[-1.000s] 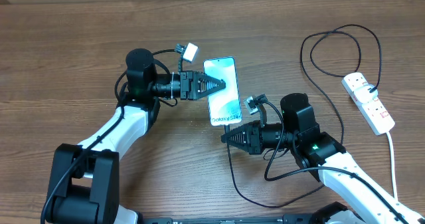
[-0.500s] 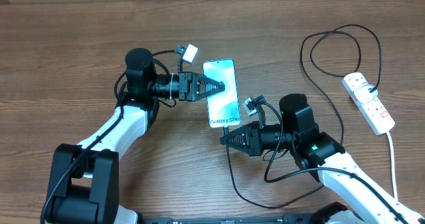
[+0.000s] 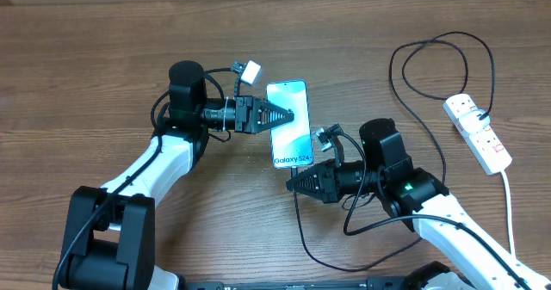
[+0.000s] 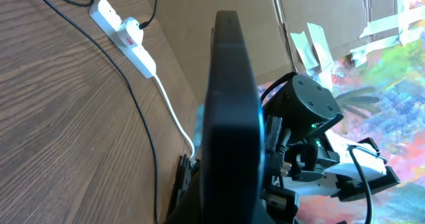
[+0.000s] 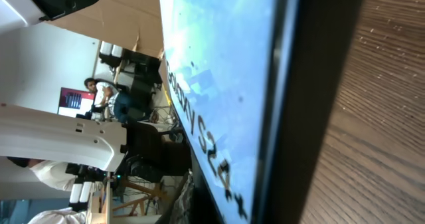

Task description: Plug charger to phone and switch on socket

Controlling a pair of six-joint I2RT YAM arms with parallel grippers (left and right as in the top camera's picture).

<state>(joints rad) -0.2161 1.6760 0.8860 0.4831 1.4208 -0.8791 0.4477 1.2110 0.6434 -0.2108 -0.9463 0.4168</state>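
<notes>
1. Your left pincer [image 3: 282,115] is clamped on one long edge of the phone [image 3: 289,122]. The phone is held screen-up above the desk [image 3: 86,83], between the two arms.
2. The phone's long axis runs roughly toward and away from you. The end marked "Galaxy S24+" is the near one, and it faces your right arm.
3. Your right pincer [image 3: 293,178] looks drawn together on the charger [image 3: 303,230] just behind its plug tip [image 3: 296,164]. The tip lies just beside that near end of the phone.
4. I judge that the coming move is a short push away from you, along the phone's long axis. The right wrist view is partly covered by the phone's screen and shows no port, so line up from overhead.
5. The socket [image 3: 479,132] lies well apart on the right arm's side, so that arm is the nearer one for the switch.
</notes>
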